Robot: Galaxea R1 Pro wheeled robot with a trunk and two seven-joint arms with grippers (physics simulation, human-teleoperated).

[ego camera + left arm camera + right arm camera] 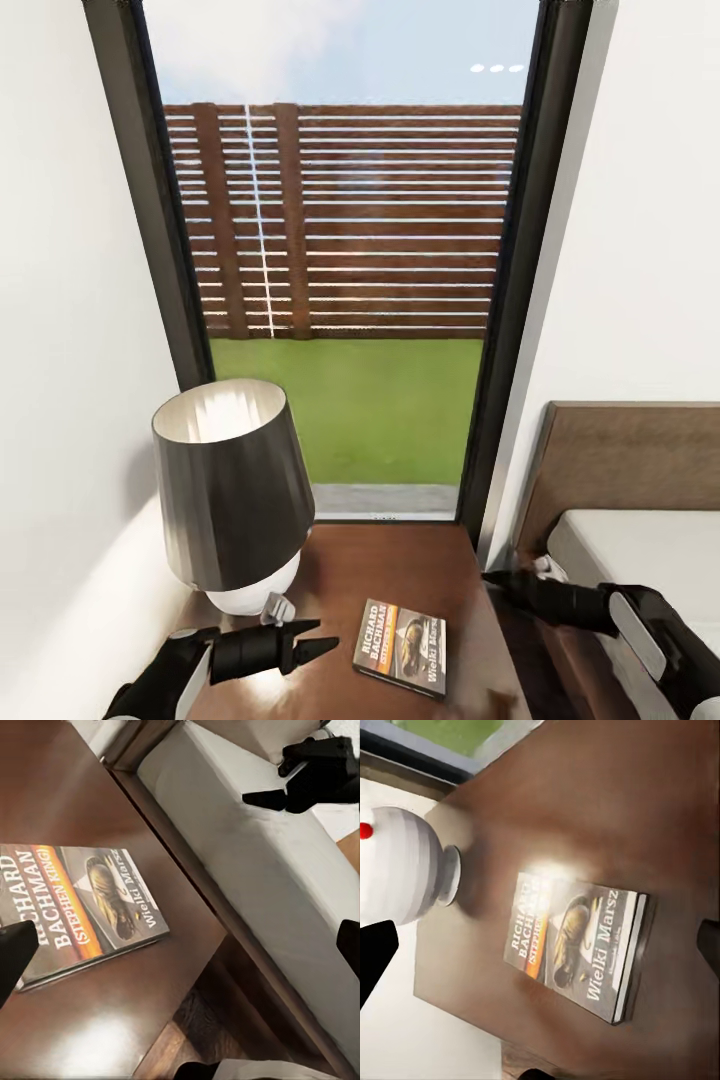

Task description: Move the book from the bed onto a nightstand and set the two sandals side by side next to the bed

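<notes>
The book (pixel 402 647) is lying flat, cover up, on the worktop (pixel 400 565) of the nightstand, just in front of the left claw (pixel 318 637) and apart from it. That claw is being held low over the worktop with its dark fingers spread wide apart and nothing pinched between them. The book is being left free, which suggests that this part of the task is being treated as done.

The right claw (pixel 500 580) is being held on the other side of the book, over the gap between the worktop and the bed (pixel 640 545), its tips pointing back toward the book. Whether its fingers are spread or pressed together cannot be told, as only dark edges of them are being shown in the right wrist view. The book is not being touched by it either.

Beyond the left claw, a lamp (pixel 235 495) with a dark shade and a pale rounded base is standing on the worktop, near the book but not touching it; the book is probably being kept toward the front of the worktop so that the lamp is not disturbed.

The sandals are yet to be dealt with, so both claws are likely being kept empty and clear of the worktop's things for that.
</notes>
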